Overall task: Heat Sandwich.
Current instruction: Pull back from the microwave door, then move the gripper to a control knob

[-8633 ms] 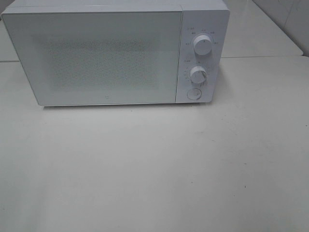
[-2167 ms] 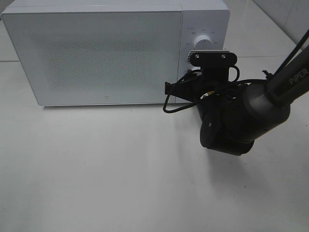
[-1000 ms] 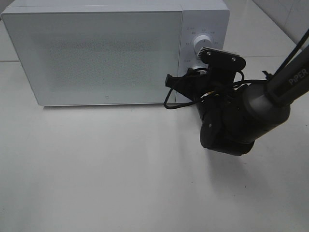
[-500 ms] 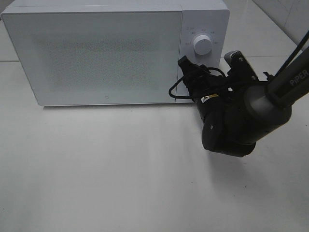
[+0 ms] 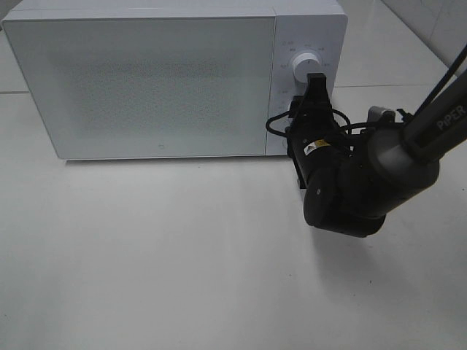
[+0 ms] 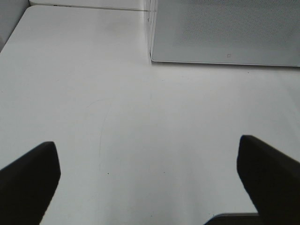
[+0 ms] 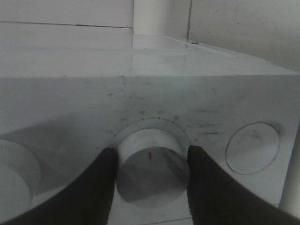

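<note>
The sandwich is out of view. The white microwave (image 5: 146,80) stands at the back of the table with its door closed. My right gripper (image 5: 302,120) is at the control panel and covers the lower knob in the high view. In the right wrist view its two dark fingers (image 7: 91,190) press against both sides of the lower knob (image 7: 152,168), whose red mark points away from the camera. My left gripper (image 6: 150,183) hangs open over bare table in front of the microwave's left corner, holding nothing.
The upper knob (image 5: 305,67) sits just above the right gripper. A round button (image 7: 253,147) lies beside the held knob. The white table (image 5: 182,255) spreads in front of the microwave. A table edge and a seam run behind at the right (image 5: 408,80).
The right wrist has rolled about a quarter turn while staying at the lower knob; its camera mount went from lying across to standing upright. The left gripper stays open.
</note>
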{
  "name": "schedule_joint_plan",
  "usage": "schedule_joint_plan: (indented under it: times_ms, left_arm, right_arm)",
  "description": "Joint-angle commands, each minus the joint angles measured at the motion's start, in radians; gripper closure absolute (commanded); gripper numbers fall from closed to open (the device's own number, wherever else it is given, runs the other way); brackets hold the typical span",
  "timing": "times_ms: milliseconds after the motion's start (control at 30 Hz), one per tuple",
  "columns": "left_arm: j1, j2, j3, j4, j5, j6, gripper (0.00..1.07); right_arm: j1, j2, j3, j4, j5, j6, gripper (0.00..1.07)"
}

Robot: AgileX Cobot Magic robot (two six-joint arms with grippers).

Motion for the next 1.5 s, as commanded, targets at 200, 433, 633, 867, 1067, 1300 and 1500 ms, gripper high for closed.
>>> schedule_joint_plan:
  times_ms: [200, 433, 633, 867, 1067, 1300, 1500]
  left_arm:
    - [0.004, -0.024, 0.002, 0.000, -0.005, 0.000, 0.10]
    - [0.004, -0.024, 0.002, 0.000, -0.005, 0.000, 0.10]
    - [0.004, -0.024, 0.002, 0.000, -0.005, 0.000, 0.10]
    - [0.004, -0.024, 0.002, 0.000, -0.005, 0.000, 0.10]
    - [0.004, -0.024, 0.002, 0.000, -0.005, 0.000, 0.10]
    - [0.004, -0.024, 0.002, 0.000, -0.005, 0.000, 0.10]
    - [0.004, -0.024, 0.002, 0.000, -0.005, 0.000, 0.10]
  right_arm:
    - [-0.004, -0.005, -0.017, 0.006, -0.204, 0.173, 0.99]
    - [-0.004, -0.005, -0.017, 0.005, -0.203, 0.147, 0.97]
    - [-0.004, -0.005, -0.017, -0.001, -0.199, 0.126, 0.94]
    - [-0.004, -0.005, -0.017, -0.001, -0.192, 0.073, 0.87]
    - [-0.004, -0.005, -0.017, 0.018, -0.191, 0.054, 0.72]
    - [-0.004, -0.005, -0.017, 0.056, -0.183, 0.024, 0.42]
    - [-0.004, -0.005, -0.017, 0.059, -0.170, 0.000, 0.27]
